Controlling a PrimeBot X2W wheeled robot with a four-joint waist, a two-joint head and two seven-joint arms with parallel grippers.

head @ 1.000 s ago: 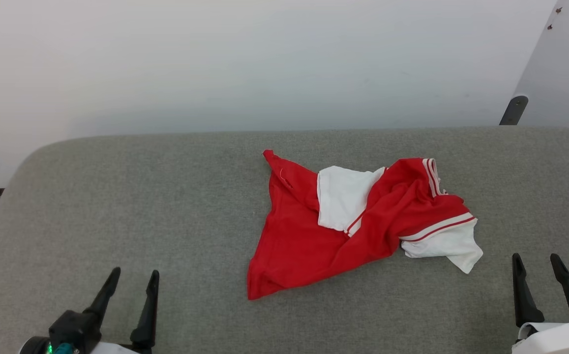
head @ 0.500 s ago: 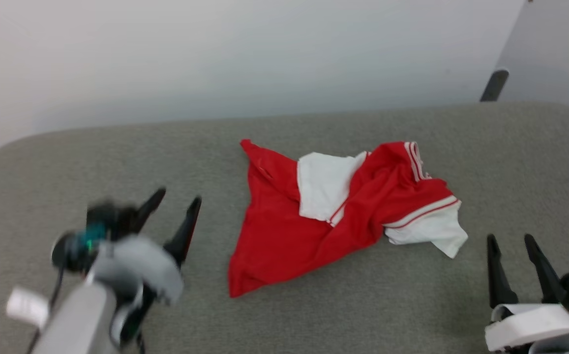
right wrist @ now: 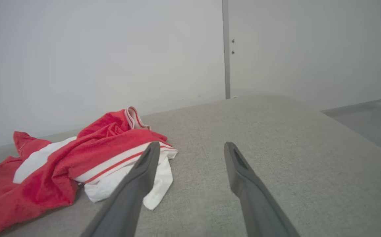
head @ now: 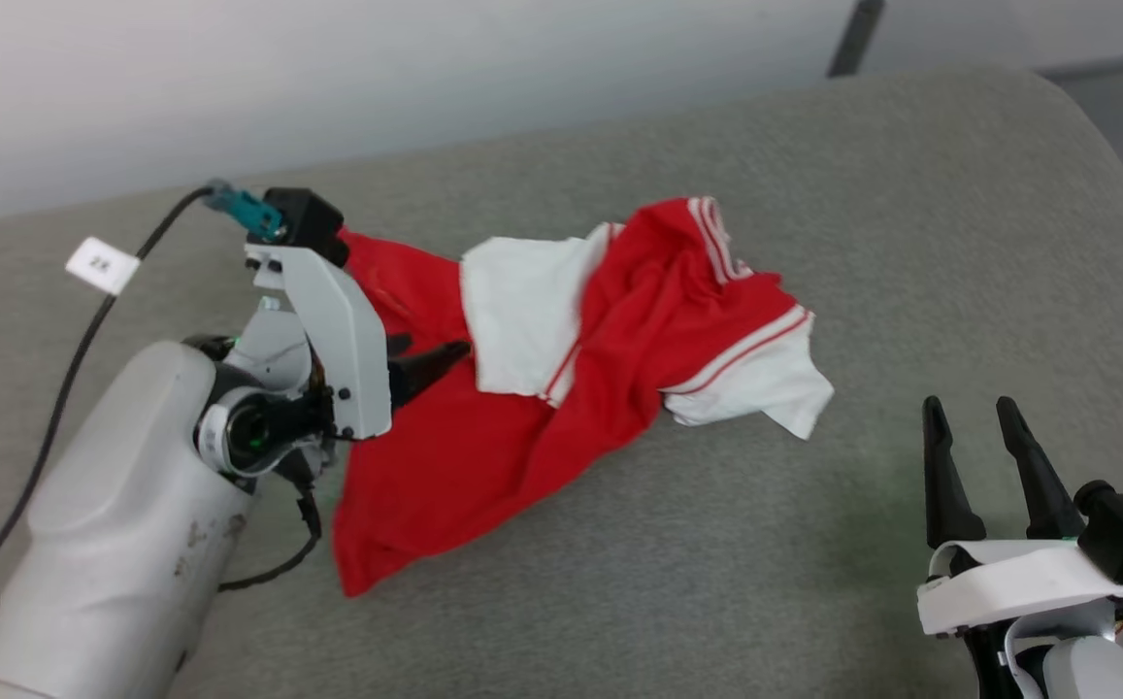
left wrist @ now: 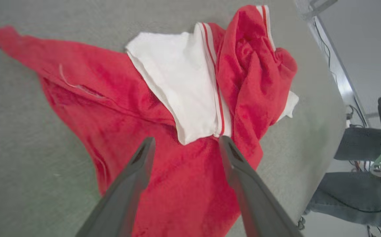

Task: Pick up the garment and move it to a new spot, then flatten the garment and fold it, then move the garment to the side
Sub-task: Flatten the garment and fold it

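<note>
Garment (head: 483, 456) is lying crumpled, its red body spreading out flat while its upper part is bunching into folds. Beneath the garment a grey upholstered surface (head: 716, 582) is stretching out on every side of it, and beyond the garment a pale wall (head: 328, 78) is rising. My left forearm (head: 115, 544) is reaching in at the garment's left edge, overlapping it in the head view. Past the surface's edge, well apart from the garment, a person's legs in blue denim (left wrist: 355, 197) are showing in my left wrist view. My left gripper (left wrist: 186, 140) is hanging over the garment's red body, jaws spread wide and holding nothing, tips pointing at the lower edge of the white sleeve (head: 517, 311) lying folded across the garment's middle; I cannot tell whether they are touching cloth. My right gripper (head: 967, 406) is hovering over bare surface to the right of the garment, apart from it, jaws likewise gaping and empty. A second white sleeve (head: 765, 383) is sticking out on the garment's right side. Red-and-white striped trim (head: 716, 228) is curling along the garment's far bunched edge. Left of the garment a dark cable (head: 56, 408) is carrying a small white label (head: 102, 264).
</note>
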